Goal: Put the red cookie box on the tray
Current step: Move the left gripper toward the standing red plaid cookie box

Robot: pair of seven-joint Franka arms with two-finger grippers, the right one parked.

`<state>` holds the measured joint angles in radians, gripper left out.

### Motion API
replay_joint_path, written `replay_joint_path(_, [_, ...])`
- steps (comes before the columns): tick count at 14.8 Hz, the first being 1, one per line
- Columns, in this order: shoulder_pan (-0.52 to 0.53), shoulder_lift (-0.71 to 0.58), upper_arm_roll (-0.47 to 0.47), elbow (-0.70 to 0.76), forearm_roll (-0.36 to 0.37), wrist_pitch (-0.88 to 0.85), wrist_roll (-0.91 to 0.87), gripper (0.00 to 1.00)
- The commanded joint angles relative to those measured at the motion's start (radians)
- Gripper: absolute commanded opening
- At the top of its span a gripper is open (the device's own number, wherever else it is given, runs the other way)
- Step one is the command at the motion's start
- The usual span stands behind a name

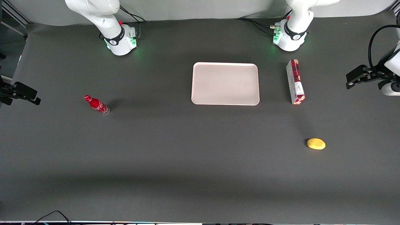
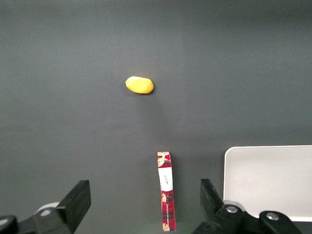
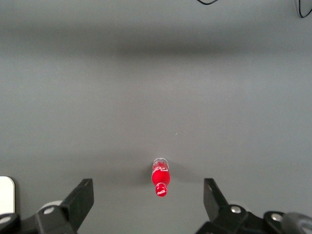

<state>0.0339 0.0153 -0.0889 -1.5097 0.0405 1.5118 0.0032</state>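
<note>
Front view: red cookie box (image 1: 295,82) lying on the grey table (image 1: 175,150), just beside the tray (image 1: 225,83) on the working arm's side, apart from it, long axis parallel to the tray's short edge. Tray flat, nothing on it. Left gripper (image 1: 354,78) held at the working arm's end of the table, well apart from the box, partly cut off by the frame edge. Yellow rounded object (image 1: 316,143) nearer the camera than the box; identity not determinable. Small red bottle (image 1: 96,105) toward the parked arm's end, seemingly upright.

Left wrist view: fingers (image 2: 78,200) spread wide, nothing between them, fingertips only partly in frame. Box (image 2: 166,197) between the two fingers in line of sight, far below them. Tray (image 2: 269,180) only partly visible, cut off at the edge. Yellow object (image 2: 140,85) well apart from the box.
</note>
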Motion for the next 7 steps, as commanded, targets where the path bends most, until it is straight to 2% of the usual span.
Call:
replay_joint_path(1, [-0.002,0.005,0.001,0.014,-0.001,-0.019,0.015,1.0])
replay_joint_path(7, [-0.002,0.006,0.0,0.02,0.001,-0.019,-0.005,1.0])
